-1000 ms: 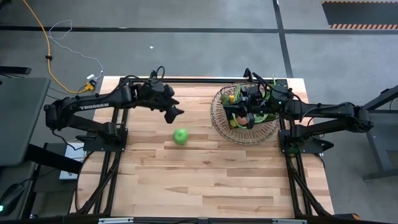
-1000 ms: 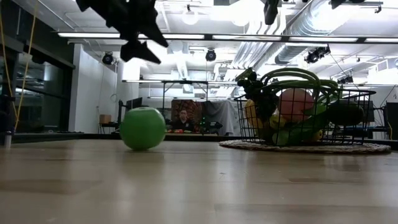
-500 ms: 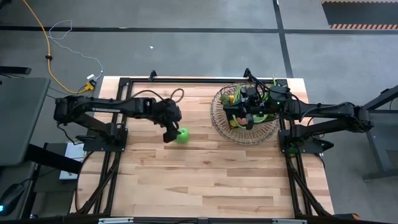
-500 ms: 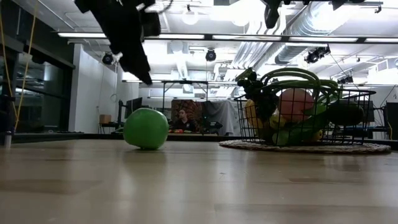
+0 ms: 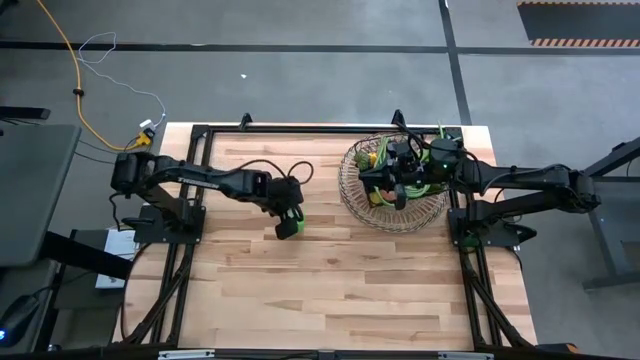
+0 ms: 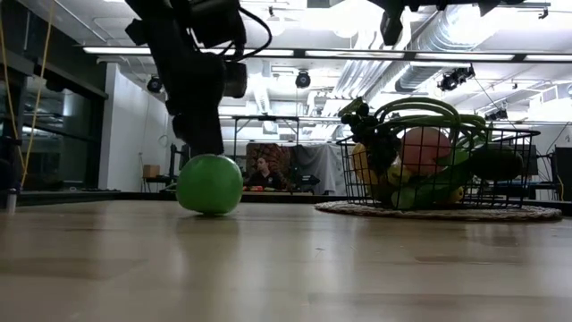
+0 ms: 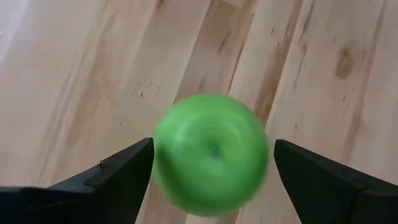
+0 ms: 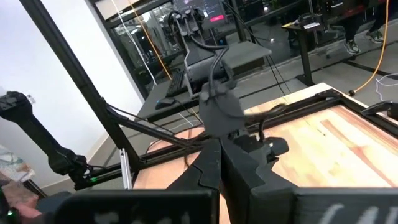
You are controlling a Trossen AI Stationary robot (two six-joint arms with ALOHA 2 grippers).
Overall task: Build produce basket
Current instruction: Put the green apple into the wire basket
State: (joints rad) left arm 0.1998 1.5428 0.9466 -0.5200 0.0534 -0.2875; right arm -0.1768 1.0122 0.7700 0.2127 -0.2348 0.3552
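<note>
Our left gripper (image 7: 210, 163) stands wide, straddling the round green toy apple (image 7: 210, 153) on the wooden table (image 5: 350, 290), directly below; left arm nearer.

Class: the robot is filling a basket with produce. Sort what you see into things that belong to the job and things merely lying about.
Job:
- green apple, between the open fingers of the left gripper
- basket, already holding produce
- right gripper, shut, over the basket

Lying about:
- yellow cable on the floor
- mat under the basket

Wooden table (image 5: 330, 280) (slatted) bears apple (image 6: 209, 183), basket (image 5: 352, 195).
</note>
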